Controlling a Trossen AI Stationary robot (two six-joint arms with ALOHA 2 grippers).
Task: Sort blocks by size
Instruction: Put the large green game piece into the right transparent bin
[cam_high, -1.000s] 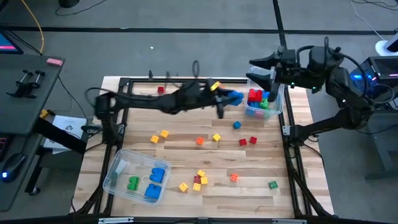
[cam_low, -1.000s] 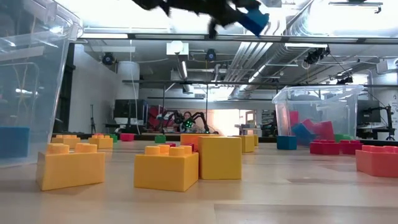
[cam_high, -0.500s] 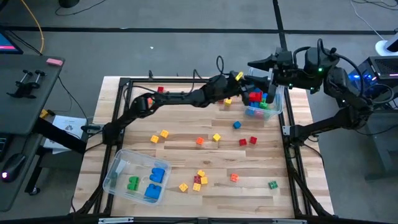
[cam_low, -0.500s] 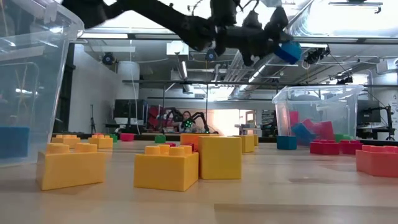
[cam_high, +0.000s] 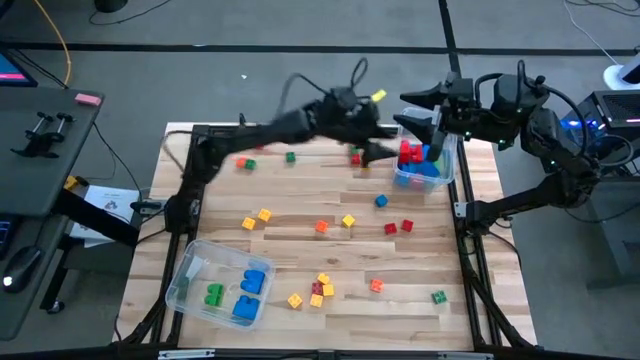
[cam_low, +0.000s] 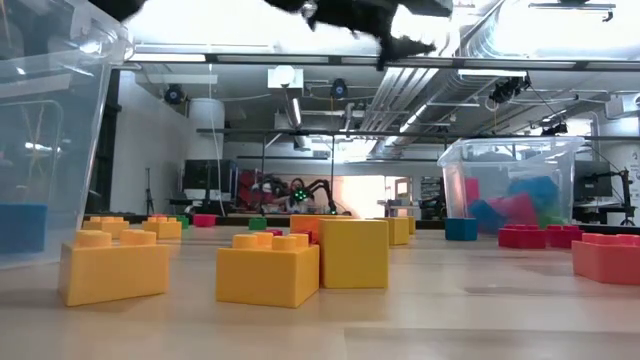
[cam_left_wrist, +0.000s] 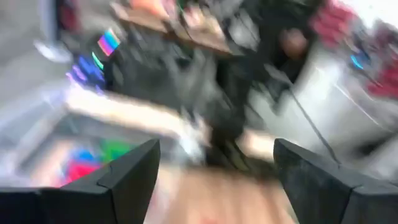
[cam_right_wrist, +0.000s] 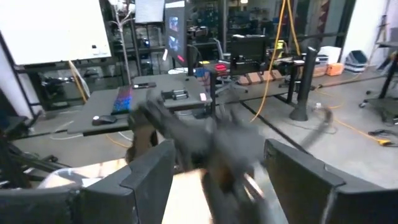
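My left gripper (cam_high: 378, 152) hangs open and empty in the air just left of the clear bin (cam_high: 447, 170) at the table's far right; its wide-apart fingers show in the left wrist view (cam_left_wrist: 214, 180). The bin holds red, blue and green larger bricks, among them a blue brick (cam_low: 535, 190). My right gripper (cam_high: 420, 108) waits open above the bin's far side and also shows in its wrist view (cam_right_wrist: 214, 186). Small cubes lie loose on the wooden table, such as a yellow one (cam_high: 348, 221) and a blue one (cam_high: 381, 200).
A second clear bin (cam_high: 195, 262) with blue and green bricks lies at the near left. Several small cubes are scattered over the table's middle and near side, and a few lie near the far edge (cam_high: 290, 157). Black frame rails border the table.
My left gripper has carried a blue brick through the air toward the far right bin and let it go. The brick now lies in the bin. The gripper has then drawn back a little toward the table's left.
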